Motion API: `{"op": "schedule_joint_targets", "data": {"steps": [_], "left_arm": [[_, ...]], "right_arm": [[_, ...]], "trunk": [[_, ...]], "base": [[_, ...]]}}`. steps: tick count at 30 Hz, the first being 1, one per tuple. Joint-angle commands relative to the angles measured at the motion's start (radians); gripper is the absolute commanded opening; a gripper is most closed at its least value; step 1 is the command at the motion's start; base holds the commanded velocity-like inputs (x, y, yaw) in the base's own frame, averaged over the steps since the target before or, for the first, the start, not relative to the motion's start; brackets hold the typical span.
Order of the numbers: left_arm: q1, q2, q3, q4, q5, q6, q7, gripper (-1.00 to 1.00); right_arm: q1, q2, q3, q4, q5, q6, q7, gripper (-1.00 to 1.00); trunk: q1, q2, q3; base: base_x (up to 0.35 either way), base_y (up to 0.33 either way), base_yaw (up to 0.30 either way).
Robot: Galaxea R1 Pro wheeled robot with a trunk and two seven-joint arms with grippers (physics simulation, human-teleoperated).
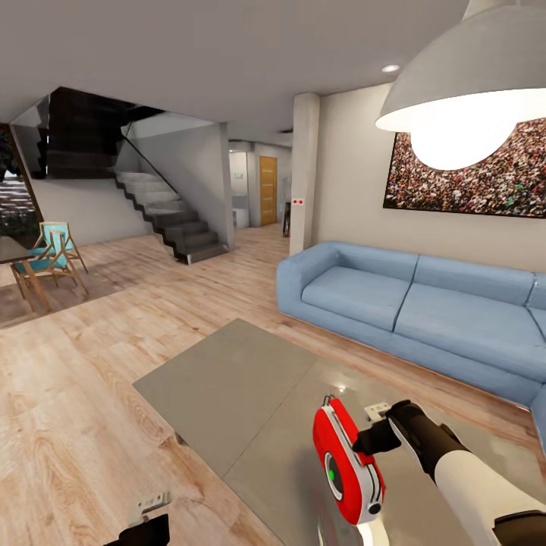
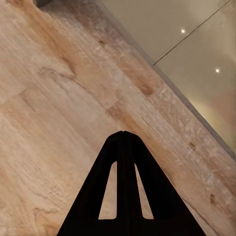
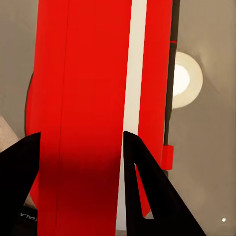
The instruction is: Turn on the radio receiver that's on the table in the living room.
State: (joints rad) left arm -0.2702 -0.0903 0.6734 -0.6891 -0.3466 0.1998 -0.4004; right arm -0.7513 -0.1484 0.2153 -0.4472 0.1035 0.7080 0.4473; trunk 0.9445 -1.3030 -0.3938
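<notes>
In the head view, the radio receiver (image 1: 349, 464) is held up in the right hand above the near right part of the grey glossy table (image 1: 227, 383), its red body showing a round dial with a green centre and a thin handle at its top. The right hand (image 1: 377, 440) is reaching in from the right on a white and black arm, its black fingertips touching the radio's far right side. The left hand (image 1: 149, 522) is hanging low at the near left, over the light wood floor (image 1: 68, 394) beside the table's near left edge. Beyond the table a long blue sofa (image 1: 409, 303) is running along the right wall under a crowd-photo picture (image 1: 470, 178), and a white dome lamp (image 1: 462, 98) is glowing at the upper right. Far left, a staircase (image 1: 171, 216) is climbing beside a wooden chair with a blue seat (image 1: 51, 254).

In the left wrist view, the left hand (image 2: 124, 133) is pointing down at the wood planks, its two black fingers pressed together at the tips, clenched on nothing. The table's edge (image 2: 196, 59) is crossing the corner of this view.

In the right wrist view, the right hand (image 3: 81, 140) is spread with one black finger (image 3: 142, 187) on each side of the radio's red body (image 3: 83, 98), which carries a white strip; the fingers are lying against it, grasping the radio receiver. The grey tabletop (image 3: 206, 162) is mirroring the lamp beside it.
</notes>
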Motion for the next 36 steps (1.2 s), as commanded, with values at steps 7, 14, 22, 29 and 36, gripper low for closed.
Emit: {"op": "schedule_joint_targets", "data": {"steps": [7, 14, 22, 29, 36], "left_arm": [[0.000, 0.001, 0.000, 0.000, 0.000, 0.000, 0.000, -1.00], [0.000, 0.001, 0.000, 0.000, 0.000, 0.000, 0.000, -1.00], [0.000, 0.001, 0.000, 0.000, 0.000, 0.000, 0.000, -1.00], [0.000, 0.002, 0.001, 0.000, 0.000, -0.001, 0.000, -1.00], [0.000, 0.003, 0.001, 0.024, -0.001, -0.049, 0.009, -1.00]], "right_arm": [[0.000, 0.000, -0.002, 0.058, -0.008, -0.002, 0.011, -1.00], [0.000, 0.000, -0.002, 0.094, -0.008, -0.007, 0.015, -1.00], [0.000, 0.000, -0.002, 0.096, -0.008, -0.012, 0.015, -1.00], [0.000, 0.000, -0.004, 0.096, -0.007, -0.025, 0.013, -1.00], [0.000, 0.000, -0.003, 0.106, -0.008, -0.086, 0.003, -1.00]], "trunk": [[0.000, 0.000, 0.000], [0.000, 0.000, 0.000], [0.000, 0.000, 0.000], [0.000, 0.000, 0.000], [0.027, -0.049, -0.022]], "base": [[0.000, 0.000, 0.000], [0.000, 0.000, 0.000], [0.000, 0.000, 0.000], [0.000, 0.000, 0.000], [0.000, 0.000, 0.000]]}}
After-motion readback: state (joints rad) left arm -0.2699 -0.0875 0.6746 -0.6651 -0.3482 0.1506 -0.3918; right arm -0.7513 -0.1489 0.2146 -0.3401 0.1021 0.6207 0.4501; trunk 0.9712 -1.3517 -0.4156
